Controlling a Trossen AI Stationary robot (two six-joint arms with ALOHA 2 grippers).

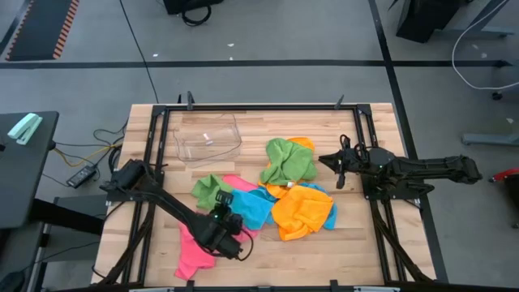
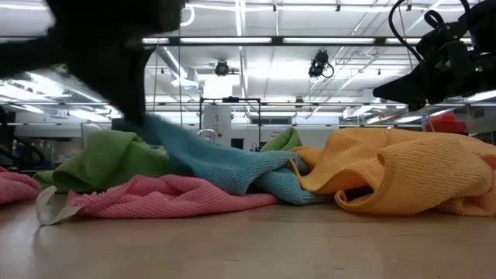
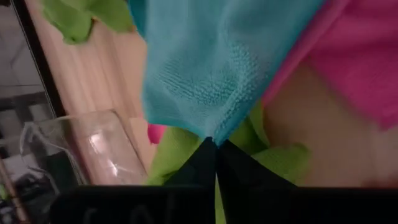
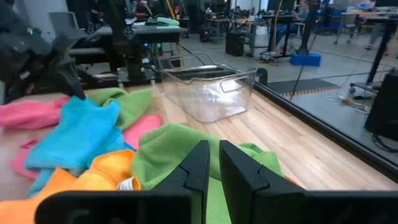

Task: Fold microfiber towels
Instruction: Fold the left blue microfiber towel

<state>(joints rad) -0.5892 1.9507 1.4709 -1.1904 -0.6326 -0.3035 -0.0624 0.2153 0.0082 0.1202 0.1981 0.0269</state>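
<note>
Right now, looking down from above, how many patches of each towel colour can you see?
Green towel patches: 2
Pink towel patches: 3
Orange towel patches: 2
Blue towel patches: 2
Total: 9 patches. Overlaps hide whether two patches of one colour are the same towel.
</note>
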